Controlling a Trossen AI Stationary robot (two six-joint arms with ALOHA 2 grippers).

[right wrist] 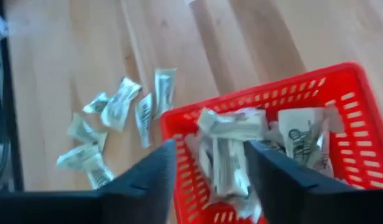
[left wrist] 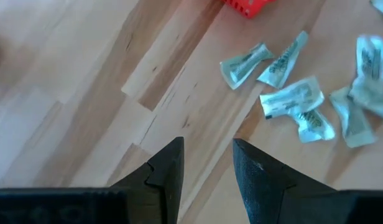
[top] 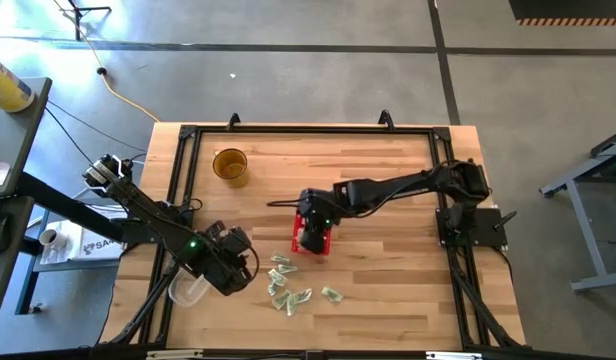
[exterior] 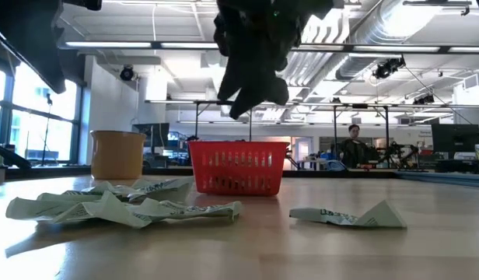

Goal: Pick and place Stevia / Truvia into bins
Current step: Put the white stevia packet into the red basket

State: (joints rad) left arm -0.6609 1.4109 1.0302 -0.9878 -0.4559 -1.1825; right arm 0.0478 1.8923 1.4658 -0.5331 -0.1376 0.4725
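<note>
Wooden tabletop point(top: 388, 300) in an open workshop. My right fingers point(right wrist: 207, 165) hang spread and empty over the basket point(top: 316, 243), where several sachets point(right wrist: 232, 149) already lie: release step, I judge. Loose sachets point(top: 293, 290) lie at the basket's 6 o'clock. My left fingers point(left wrist: 207, 168), slightly parted and empty, wait just beside them. Next: descend and pinch one.

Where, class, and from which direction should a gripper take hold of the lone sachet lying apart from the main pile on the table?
Probably from straight above, closing across its raised fold. The lone sachet lies crumpled on the table, one end peaked up, which gives the fingers an edge to pinch; its flat part offers little. Nothing crowds it: the pile lies apart, and the red basket stands farther back.
</note>
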